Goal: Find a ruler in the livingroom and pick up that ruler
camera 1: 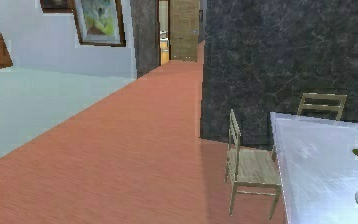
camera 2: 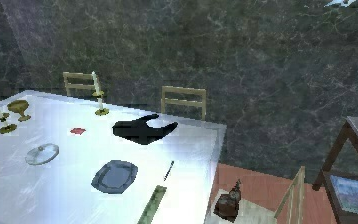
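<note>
White desk (camera 2: 27,190) under a dark stone wall (camera 2: 267,60), as my arm side view has it. Nearest me, at the picture's bottom edge, a long narrow olive strip that I take for the ruler (camera 2: 152,209) lies flat on the desk, toward its right side. Just beyond it are a thin dark pen (camera 2: 169,170) and a grey tray (camera 2: 115,176), with a clear round lid (camera 2: 42,153) further left. Farther back lie a small red thing (camera 2: 78,130) and a black crumpled shape (camera 2: 144,128) that I cannot identify. Goblets (camera 2: 19,108) and candles (camera 2: 99,95) in holders stand toward the far left. Two wooden back chairs (camera 2: 183,100) are drawn up at the far side.

Off the desk's right, a near chair (camera 2: 290,200) carries a dark lantern-like thing (camera 2: 227,203), and a dark shelf unit (camera 2: 349,165) stands at the picture's right edge. I cannot tell the end effector's state from these views.

In the forward view, the desk's corner sits at lower right with two side chairs (camera 1: 249,160) beside it. Red-brown floor (camera 1: 117,160) runs past a pale floor patch (camera 1: 37,100) to a doorway (camera 1: 177,30). A framed picture (camera 1: 99,20) hangs on the wall left of it.
</note>
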Robot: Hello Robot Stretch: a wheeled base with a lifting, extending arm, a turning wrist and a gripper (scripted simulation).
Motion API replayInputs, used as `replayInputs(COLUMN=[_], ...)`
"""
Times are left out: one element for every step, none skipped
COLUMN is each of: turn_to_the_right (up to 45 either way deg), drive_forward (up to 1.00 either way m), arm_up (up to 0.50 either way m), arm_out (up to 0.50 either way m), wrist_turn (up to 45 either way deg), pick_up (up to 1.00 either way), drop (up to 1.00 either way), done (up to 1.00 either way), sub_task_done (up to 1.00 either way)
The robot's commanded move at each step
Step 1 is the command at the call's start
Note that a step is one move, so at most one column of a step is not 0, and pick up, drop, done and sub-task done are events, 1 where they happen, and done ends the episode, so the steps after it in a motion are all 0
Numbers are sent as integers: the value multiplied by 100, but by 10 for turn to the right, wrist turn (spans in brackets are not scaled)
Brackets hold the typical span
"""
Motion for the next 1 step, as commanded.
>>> replayInputs(turn_to_the_right=[0], drive_forward=[0], arm_up=[50], arm_out=[0], wrist_turn=[0], pick_up=[0], drop=[0], done=[0], sub_task_done=[0])
